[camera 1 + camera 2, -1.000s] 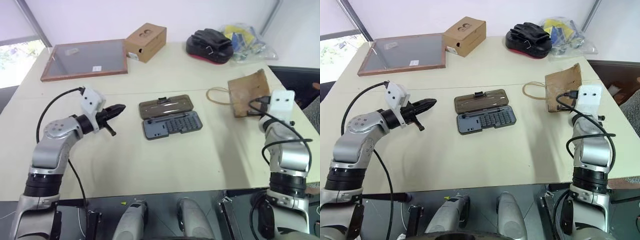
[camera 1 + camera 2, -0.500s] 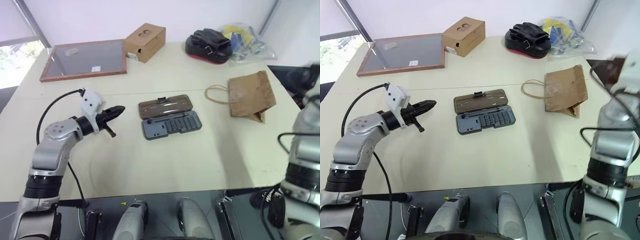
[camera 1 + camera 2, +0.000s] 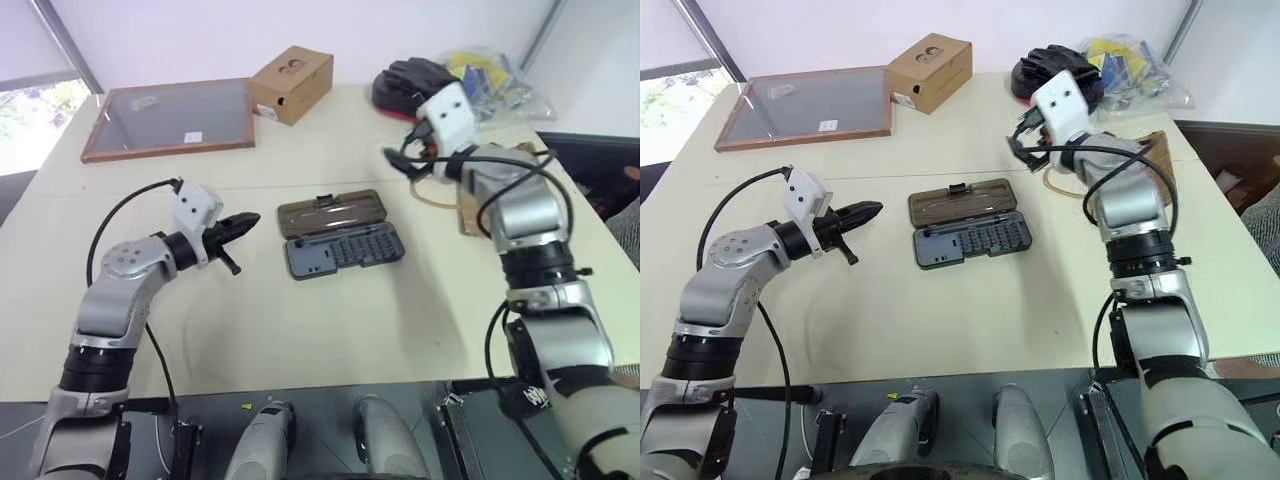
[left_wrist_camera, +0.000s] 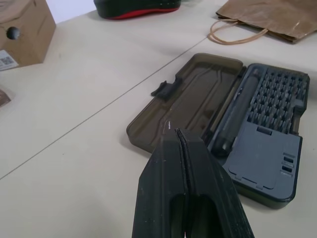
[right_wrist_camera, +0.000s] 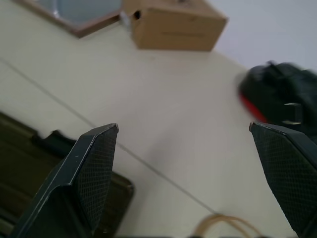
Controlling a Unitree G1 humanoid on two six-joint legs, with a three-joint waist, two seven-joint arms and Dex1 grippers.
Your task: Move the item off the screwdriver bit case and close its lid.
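The screwdriver bit case lies open at the table's middle, its rows of bits showing. Its smoky brown lid lies flat behind the base, latch toward the far side. Nothing rests on the case. The brown paper bag lies on the table to the right of the case, mostly behind my right arm, with its loop handle pointing toward the case. My left gripper is shut and empty, level, just left of the lid. My right gripper hovers open and empty above the table behind the case's right end.
A wood-framed glass panel lies at the back left. A cardboard box stands beside it. A black pouch with a red edge and a clear bag of coloured items sit at the back right. Bare table stretches in front of the case.
My right arm has swung from the bag at the table's right side up and to the left, behind the case, and its jaws have opened. The bag stays on the table. The left arm kept still.
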